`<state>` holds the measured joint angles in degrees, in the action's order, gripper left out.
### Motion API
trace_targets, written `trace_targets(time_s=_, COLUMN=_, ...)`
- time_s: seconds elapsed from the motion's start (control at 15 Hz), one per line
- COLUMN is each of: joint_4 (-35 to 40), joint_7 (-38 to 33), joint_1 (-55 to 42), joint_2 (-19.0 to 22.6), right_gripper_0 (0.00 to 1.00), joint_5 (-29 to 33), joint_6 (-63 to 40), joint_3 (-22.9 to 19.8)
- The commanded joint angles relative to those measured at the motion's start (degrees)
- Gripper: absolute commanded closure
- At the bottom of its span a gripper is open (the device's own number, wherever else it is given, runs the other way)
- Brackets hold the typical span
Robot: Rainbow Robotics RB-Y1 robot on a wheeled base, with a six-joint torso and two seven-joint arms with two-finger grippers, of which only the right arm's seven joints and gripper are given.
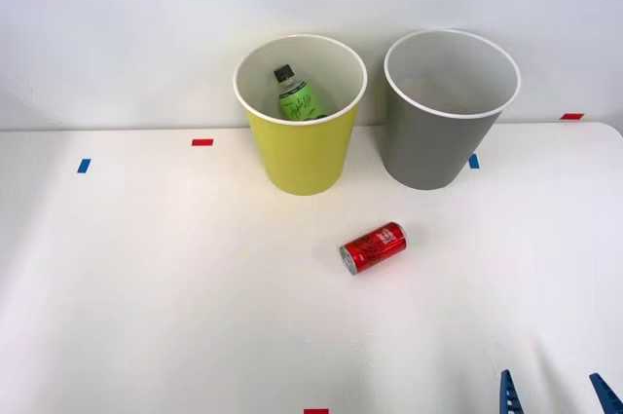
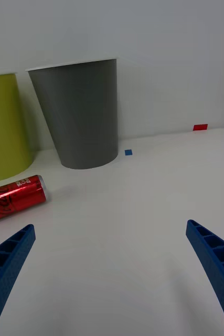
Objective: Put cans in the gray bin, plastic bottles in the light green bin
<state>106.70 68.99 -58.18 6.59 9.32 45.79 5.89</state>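
**Red can left to sort, bottle already binned**

Red is what you go after next. From the front view, your right pincer (image 1: 555, 395) sits low at the near edge of the table (image 1: 146, 287), its blue ribbed fingers (image 1: 508, 393) spread wide and holding nothing. The red can (image 1: 374, 247) lies on its side ahead of the pincer and off toward the robot's left, well apart from it. Its long axis runs diagonally, the silver end nearest you angled leftward and the far end aimed roughly toward the gray bin (image 1: 443, 141). Beyond the can, the light green bin (image 1: 300, 156) already holds the plastic bottle (image 1: 296, 95), cap up, so I judge that half done; the gray bin looks empty.

From the wrist view, the right pincer (image 2: 109, 262) is wide open over bare table. The red can (image 2: 14, 197) lies outside the finger span, beside one finger (image 2: 7, 260). The gray bin (image 2: 80, 115) stands upright straight ahead, the light green bin (image 2: 4, 128) next to it.
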Motion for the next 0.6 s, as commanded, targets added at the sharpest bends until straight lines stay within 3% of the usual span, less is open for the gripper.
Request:
trace_targets(time_s=0.07, joint_4=0.0, joint_7=0.0, joint_1=0.0, joint_2=0.0, right_gripper_0=0.0, joint_5=0.0, joint_6=0.0, joint_3=0.0)
trace_targets(time_s=0.6, joint_4=0.0, joint_7=0.0, joint_1=0.0, joint_2=0.0, right_gripper_0=0.0, joint_5=0.0, joint_6=0.0, joint_3=0.0)
